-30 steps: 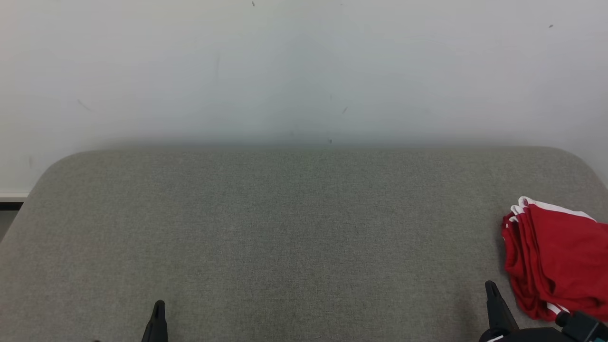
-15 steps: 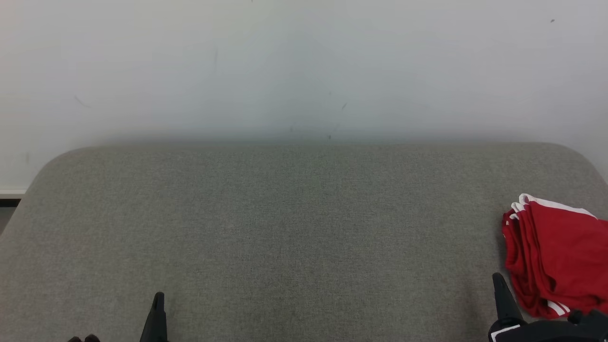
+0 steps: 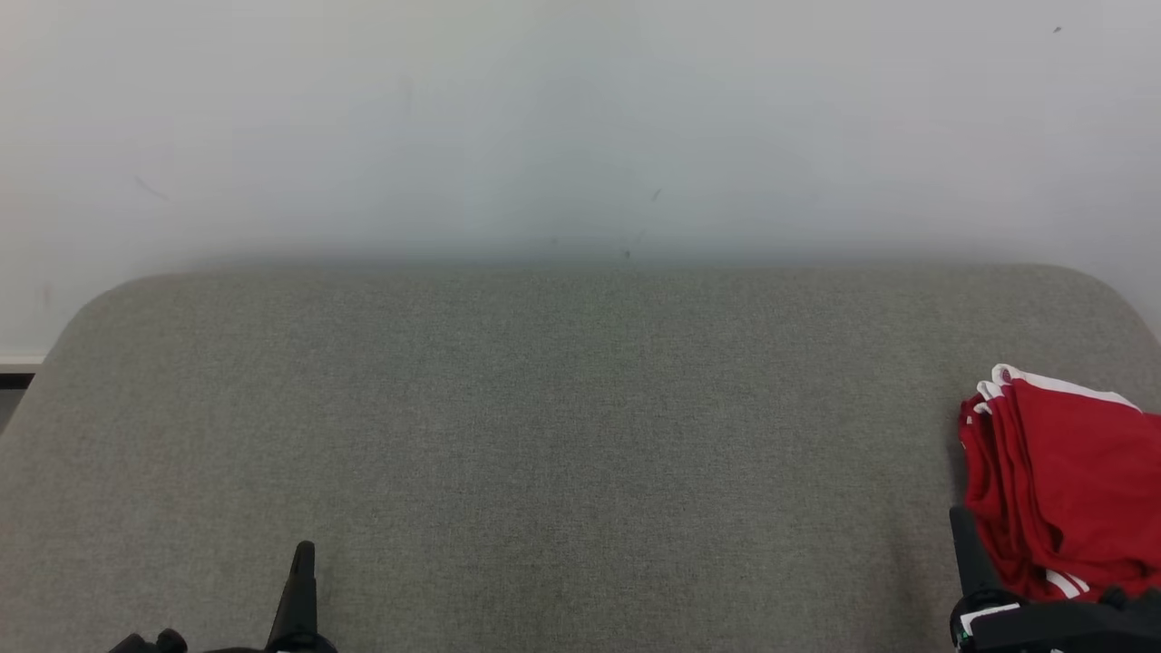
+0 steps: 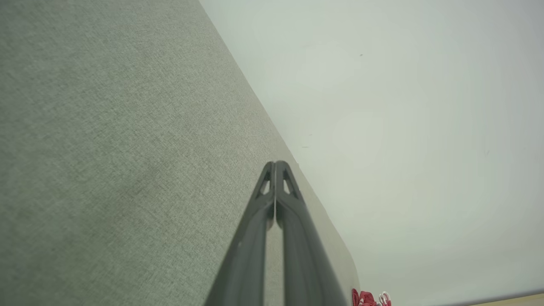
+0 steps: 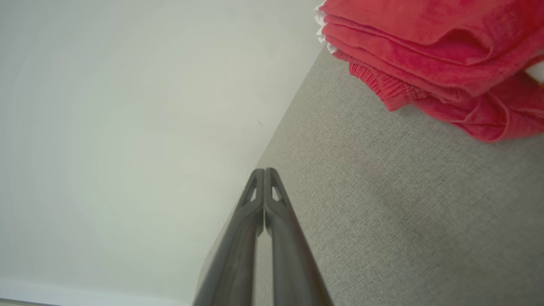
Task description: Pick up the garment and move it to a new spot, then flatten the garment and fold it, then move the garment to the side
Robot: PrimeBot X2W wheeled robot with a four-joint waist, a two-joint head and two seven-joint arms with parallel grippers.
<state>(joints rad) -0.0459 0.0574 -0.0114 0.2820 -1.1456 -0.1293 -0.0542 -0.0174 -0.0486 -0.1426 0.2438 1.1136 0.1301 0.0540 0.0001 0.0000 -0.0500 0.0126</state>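
Our folded red garment with white trim [image 3: 1061, 481] lies at four o'clock on the grey woven-fabric cushion [image 3: 580, 435], just beside our right gripper [image 3: 961, 521]; both it and our left gripper [image 3: 303, 553], at seven o'clock, are clamped fully closed

Garment [image 3: 1070, 472] lies at right of surface [image 3: 544, 435], perhaps overhanging.

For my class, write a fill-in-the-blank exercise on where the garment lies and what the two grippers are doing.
The folded garment is mostly ____ in colour.
It lies at the robot's ____ end of the grey cushioned surface.
The left gripper is, open or shut, ____.
The right gripper, near the garment, grips ____.
Missing words: red; right; shut; nothing.
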